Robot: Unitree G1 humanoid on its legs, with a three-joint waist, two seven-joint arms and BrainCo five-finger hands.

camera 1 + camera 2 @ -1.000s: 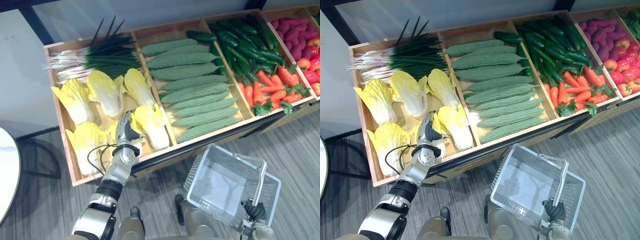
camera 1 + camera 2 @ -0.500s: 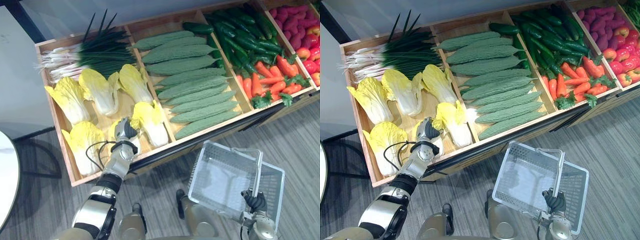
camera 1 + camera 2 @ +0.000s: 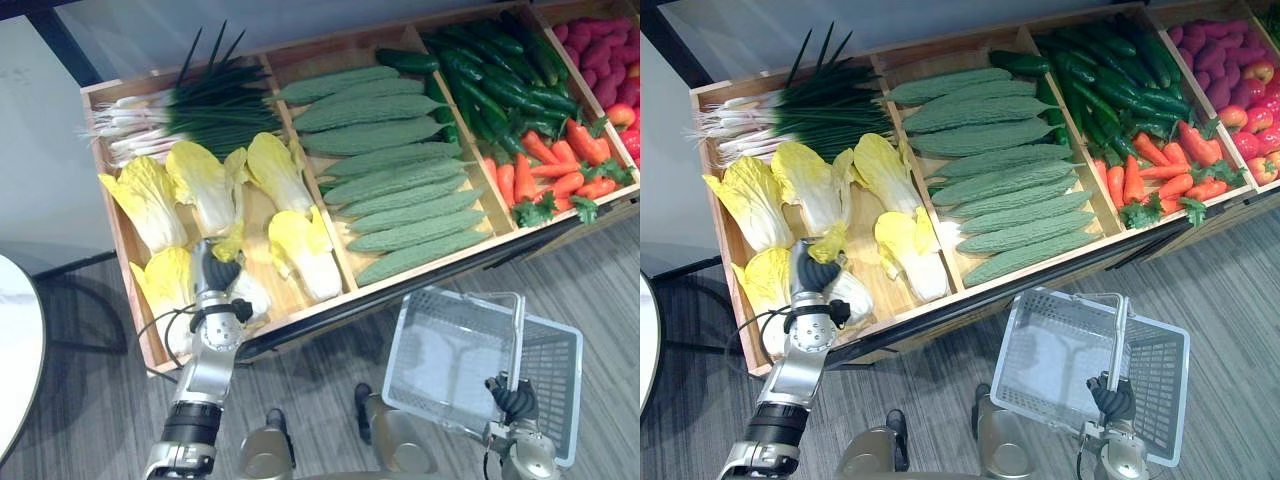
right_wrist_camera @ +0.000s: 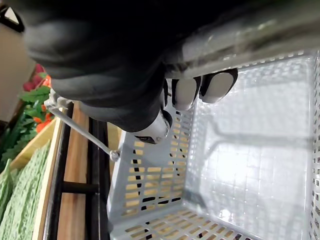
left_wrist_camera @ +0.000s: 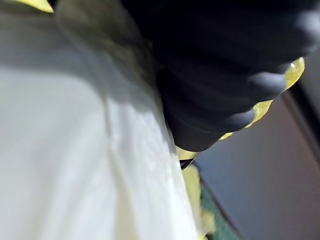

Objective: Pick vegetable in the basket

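One long wooden stand [image 3: 122, 240] crosses the upper part of the frame, split into four bins side by side. Below it, at lower right, one pale mesh basket [image 3: 556, 385] hangs over the grey carpet. The right hand [image 3: 510, 400] holds it up, fingers curled round the one upright handle [image 3: 517, 340].

The second bin from the left holds bumpy green gourds [image 3: 385, 160], about nine, overlapping too much for a sure count. The left bin holds six yellow-and-white cabbages [image 3: 200, 185] and, at its far end, one bunch of green onions [image 3: 200, 105]. Five cabbages lie free. The sixth, the front cabbage [image 3: 250, 297], lies at the bin's near edge under the left hand [image 3: 215, 272]. That hand closes around it, and in the wrist view its dark fingertips [image 5: 260, 87] curl against the white stalk.

The third bin, upper right, holds a heap of dark cucumbers [image 3: 495, 85], too many to count, with a smaller cluster of carrots [image 3: 530, 170] in front. Purple sweet potatoes [image 3: 600, 45] fill the corner bin at the far right.
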